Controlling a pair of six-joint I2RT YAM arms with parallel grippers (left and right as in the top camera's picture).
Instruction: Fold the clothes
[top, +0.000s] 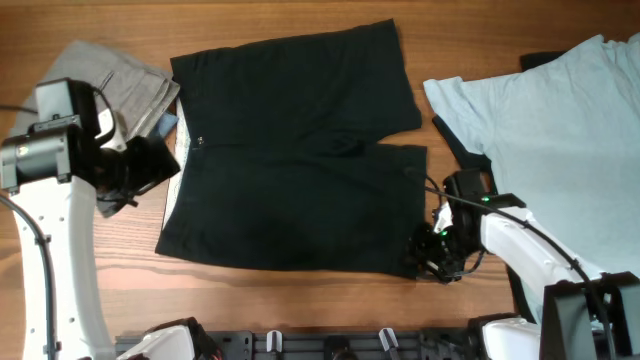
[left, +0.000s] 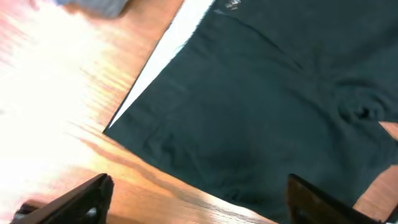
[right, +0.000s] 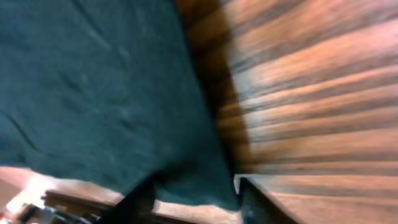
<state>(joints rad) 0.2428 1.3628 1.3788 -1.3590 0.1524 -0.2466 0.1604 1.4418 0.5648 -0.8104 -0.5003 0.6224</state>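
The black cloth lies spread flat in the middle of the table, with a white inner strip along its left edge. My left gripper hovers just off that left edge, open wide, with bare wood and the cloth's edge between its fingers. My right gripper is at the cloth's near right corner. In the right wrist view the jaws stand partly open around that corner of the black cloth. Grey trousers lie at the far left, and a light blue T-shirt lies on the right.
The wooden table shows around the garments. A black rack runs along the front edge. A dark item peeks out behind the T-shirt. The right arm's white link lies over the T-shirt's near edge.
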